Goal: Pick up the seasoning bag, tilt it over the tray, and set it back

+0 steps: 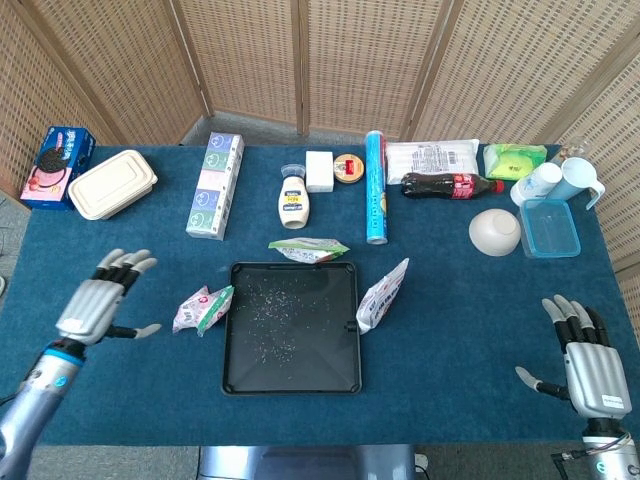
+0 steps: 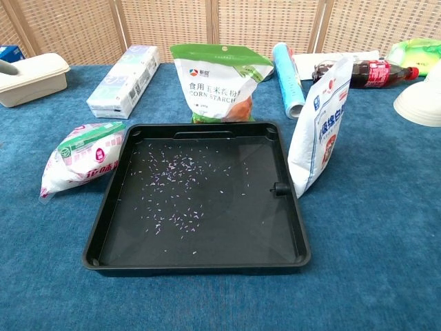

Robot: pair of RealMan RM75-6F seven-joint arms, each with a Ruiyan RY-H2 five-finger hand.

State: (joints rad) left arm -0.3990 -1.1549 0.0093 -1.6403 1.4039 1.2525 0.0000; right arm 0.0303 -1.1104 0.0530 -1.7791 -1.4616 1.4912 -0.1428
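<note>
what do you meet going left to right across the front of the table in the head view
left hand → pink seasoning bag → black tray → white bag leaning at the tray's right edge → right hand

Staged lab: wicker screens (image 1: pixel 330 60), cloth-covered table (image 1: pixel 450 330).

seasoning bag (image 1: pixel 202 309) beside tray (image 1: pixel 291 375), left hand (image 1: pixel 97 300) empty, apart
</note>
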